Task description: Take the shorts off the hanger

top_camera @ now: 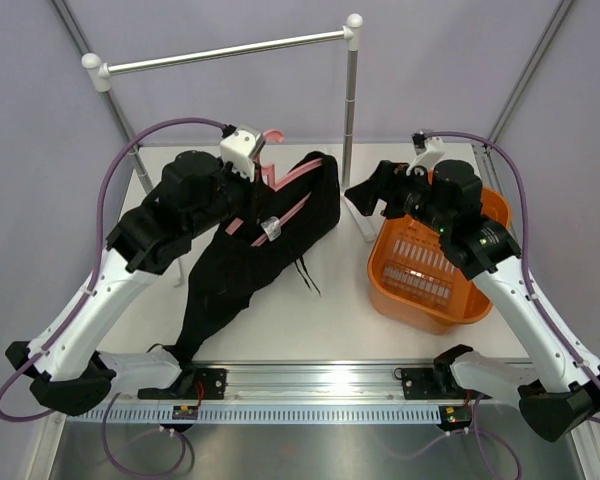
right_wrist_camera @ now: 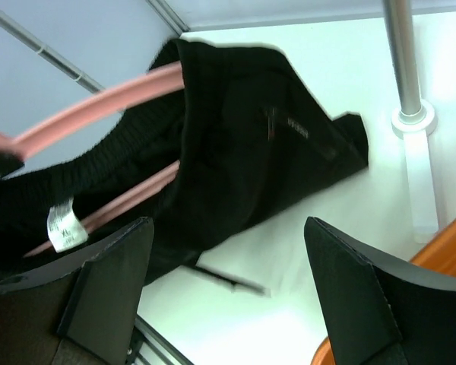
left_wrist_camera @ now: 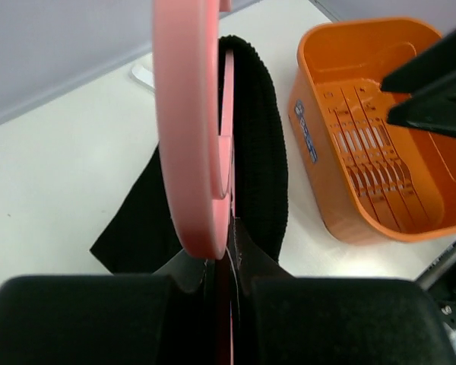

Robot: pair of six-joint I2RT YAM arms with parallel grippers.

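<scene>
The black shorts (top_camera: 248, 262) hang limp from the pink hanger (top_camera: 292, 176) down to the table, waistband still threaded on the frame. My left gripper (top_camera: 252, 168) is shut on the hanger just below its hook. In the left wrist view the hanger (left_wrist_camera: 188, 137) rises from between the closed fingers (left_wrist_camera: 226, 268), with the shorts (left_wrist_camera: 254, 175) behind it. My right gripper (top_camera: 366, 196) is open, to the right of the shorts and apart from them. The right wrist view shows the shorts (right_wrist_camera: 243, 137), the hanger (right_wrist_camera: 99, 103) and a white label (right_wrist_camera: 64, 228) beyond the wide, empty right gripper (right_wrist_camera: 228, 281).
An orange basket (top_camera: 435, 265) stands at the right, under my right arm. The grey rail (top_camera: 230, 52) spans the back, its post (top_camera: 350, 110) standing between the shorts and the basket on a white foot (right_wrist_camera: 418, 175). A metal track (top_camera: 310, 380) runs along the near edge.
</scene>
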